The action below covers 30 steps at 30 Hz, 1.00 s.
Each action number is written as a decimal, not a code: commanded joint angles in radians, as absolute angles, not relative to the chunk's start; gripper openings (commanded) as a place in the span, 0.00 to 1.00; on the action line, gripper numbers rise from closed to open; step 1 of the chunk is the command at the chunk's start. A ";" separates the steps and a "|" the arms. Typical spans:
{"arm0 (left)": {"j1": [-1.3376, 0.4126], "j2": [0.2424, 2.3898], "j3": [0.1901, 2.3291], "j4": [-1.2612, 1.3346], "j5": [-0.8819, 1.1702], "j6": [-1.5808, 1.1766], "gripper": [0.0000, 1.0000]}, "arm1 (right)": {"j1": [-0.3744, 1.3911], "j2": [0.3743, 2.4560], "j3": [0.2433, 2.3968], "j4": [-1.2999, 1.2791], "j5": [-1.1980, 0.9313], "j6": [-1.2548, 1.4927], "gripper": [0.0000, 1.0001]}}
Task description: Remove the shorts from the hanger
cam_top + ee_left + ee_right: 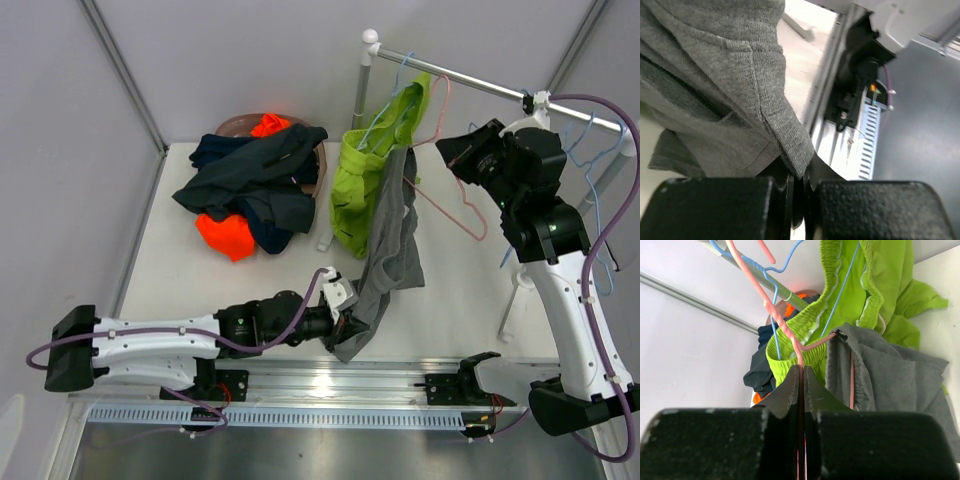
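The grey shorts (pixel 392 250) hang by one corner from a pink hanger (pixel 462 212) that is off the rack rod (pixel 470 82) and stretch down to the table. My left gripper (pixel 347 330) is shut on their lower hem; the left wrist view shows the hem (pixel 790 145) pinched between the closed jaws (pixel 800 177). My right gripper (pixel 447 152) is shut on the pink hanger's wire (pixel 799 352), with the closed jaws (pixel 801 377) around it. The lime green shorts (pixel 365 180) hang on a blue hanger (pixel 771 305) beside the grey ones. The orange, navy and dark shorts lie in a pile (pixel 255 185) at the back left.
The pile partly covers a round brownish basket (pixel 238 124). The white rack post (pixel 362 75) and its foot (pixel 516 300) stand on the table. Several empty blue hangers (pixel 592 170) hang at the rod's right end. A metal rail (pixel 330 385) runs along the near edge.
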<state>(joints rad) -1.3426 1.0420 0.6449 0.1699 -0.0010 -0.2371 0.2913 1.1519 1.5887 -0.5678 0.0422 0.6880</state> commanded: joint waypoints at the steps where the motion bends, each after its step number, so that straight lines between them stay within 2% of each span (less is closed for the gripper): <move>1: -1.353 1.090 0.692 0.195 -0.147 -0.279 0.00 | 0.290 1.126 1.618 -0.457 0.051 0.699 0.00; 3: -1.344 1.143 0.790 0.148 -0.279 -0.273 0.00 | 0.296 1.106 1.606 -0.472 0.041 0.729 0.00; 6: -1.274 1.285 0.969 0.056 -0.368 -0.311 0.00 | 0.321 1.054 1.574 -0.511 0.026 0.762 0.00; 10: -1.174 1.469 1.199 -0.142 -0.385 -0.368 0.00 | 0.348 0.953 1.537 -0.577 0.057 0.782 0.00; 14: -1.088 1.613 1.293 -0.193 -0.316 -0.414 0.00 | 0.347 0.920 1.613 -0.652 0.125 0.755 0.00; 17: -1.086 1.631 1.290 -0.184 -0.311 -0.417 0.00 | 0.348 0.933 1.687 -0.706 0.202 0.706 0.00; 21: -1.086 1.592 1.163 -0.109 -0.282 -0.431 0.00 | 0.347 0.966 1.802 -0.744 0.317 0.635 0.00; 28: -1.112 1.438 0.973 -0.107 -0.279 -0.494 0.00 | 0.336 1.009 1.790 -0.690 0.359 0.615 0.00; 30: -1.172 1.378 0.962 -0.150 -0.308 -0.497 0.00 | 0.324 1.026 1.773 -0.660 0.353 0.617 0.00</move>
